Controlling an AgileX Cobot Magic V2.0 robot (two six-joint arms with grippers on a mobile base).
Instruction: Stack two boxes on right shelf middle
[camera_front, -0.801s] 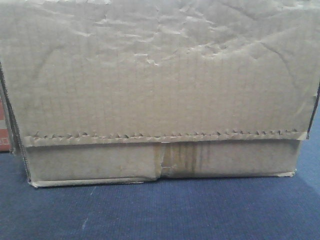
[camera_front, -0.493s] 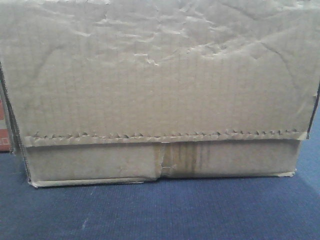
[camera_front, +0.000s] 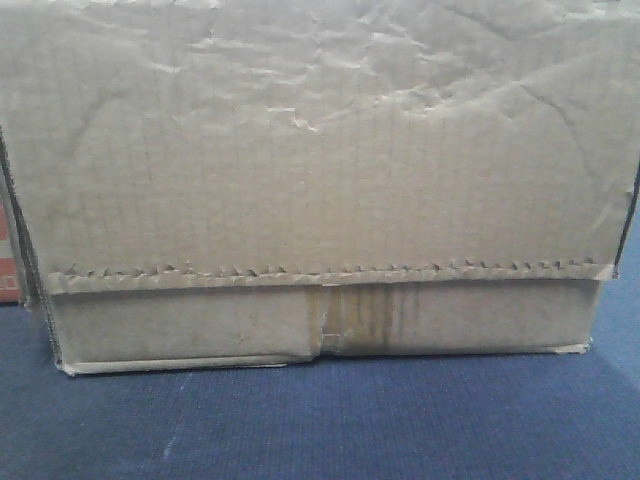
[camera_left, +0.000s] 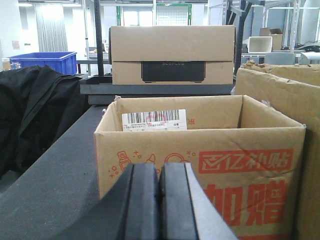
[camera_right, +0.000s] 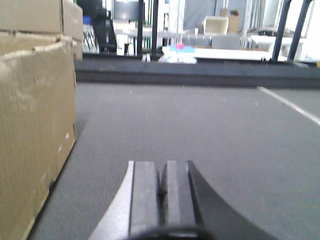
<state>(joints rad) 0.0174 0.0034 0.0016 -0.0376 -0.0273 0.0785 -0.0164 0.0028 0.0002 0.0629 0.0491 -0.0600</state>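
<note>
Nothing had shifted since the earlier frames: the wrinkled brown box (camera_front: 320, 160) sat on the worktop (camera_front: 320, 425), unshelved, while left tool (camera_left: 159, 200) and right tool (camera_right: 162, 197) hung low, both pressed together and empty (likely to clamp its sides between arms).

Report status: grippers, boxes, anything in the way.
Left gripper shut, empty; right gripper shut, empty. Brown box fills front view, ungrasped, on blue surface. Open printed carton directly ahead of left gripper.

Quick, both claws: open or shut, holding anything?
Left claw: closed, holding nothing.
Right claw: closed, holding nothing.
</note>
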